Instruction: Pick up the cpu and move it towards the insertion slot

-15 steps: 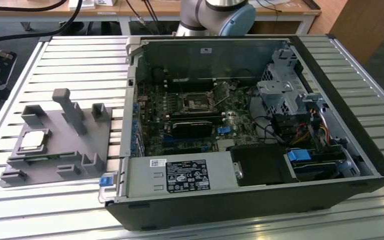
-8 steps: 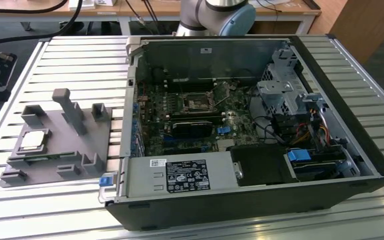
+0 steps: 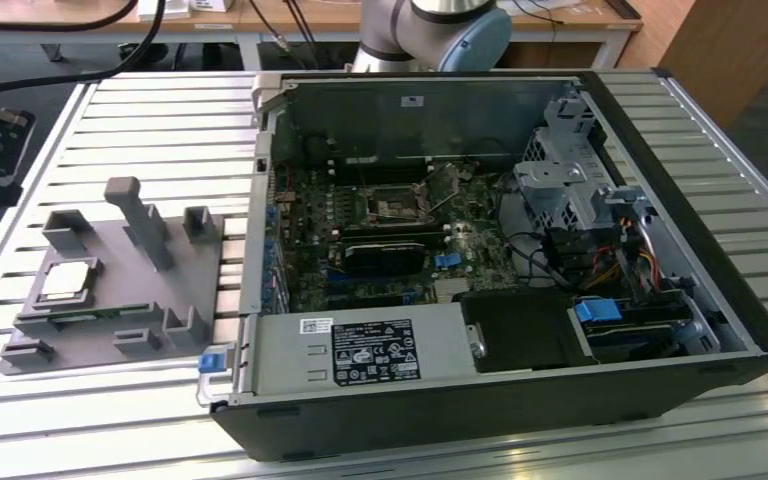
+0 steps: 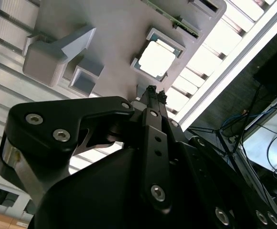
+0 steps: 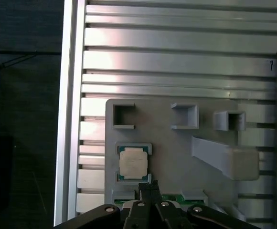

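Observation:
The cpu, a flat square chip with a silvery top, lies in a shallow pocket of the grey fixture plate at the exterior view's left. Both wrist views look down on it: the cpu sits well below my gripper. The black fingers are pressed together with nothing between them, and the gripper hangs high above the chip's edge, apart from it. The insertion slot is the square socket on the motherboard inside the open computer case.
A thin green memory strip lies in the fixture beside the cpu. Grey posts and a tall wedge block rise from the plate. The ribbed metal table ends close to the fixture. The arm's base stands behind the case.

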You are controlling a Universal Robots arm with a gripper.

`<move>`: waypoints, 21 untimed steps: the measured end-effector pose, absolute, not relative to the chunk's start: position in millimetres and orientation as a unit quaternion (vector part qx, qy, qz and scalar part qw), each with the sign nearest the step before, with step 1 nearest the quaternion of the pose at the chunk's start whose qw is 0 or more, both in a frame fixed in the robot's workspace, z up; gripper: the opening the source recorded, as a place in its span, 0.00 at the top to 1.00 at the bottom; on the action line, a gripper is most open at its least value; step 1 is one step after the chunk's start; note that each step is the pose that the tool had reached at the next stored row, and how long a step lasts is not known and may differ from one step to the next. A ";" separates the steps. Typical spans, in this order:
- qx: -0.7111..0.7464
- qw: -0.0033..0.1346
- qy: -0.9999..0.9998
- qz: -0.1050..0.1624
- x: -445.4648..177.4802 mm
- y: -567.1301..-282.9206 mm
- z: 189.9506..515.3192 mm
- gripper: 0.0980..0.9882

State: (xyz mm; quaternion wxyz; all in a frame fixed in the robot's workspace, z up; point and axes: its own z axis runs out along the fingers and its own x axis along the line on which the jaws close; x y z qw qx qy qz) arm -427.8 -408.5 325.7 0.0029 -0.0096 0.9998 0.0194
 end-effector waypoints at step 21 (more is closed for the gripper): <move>-0.010 0.003 1.000 0.019 -428.8 -410.3 305.1 0.32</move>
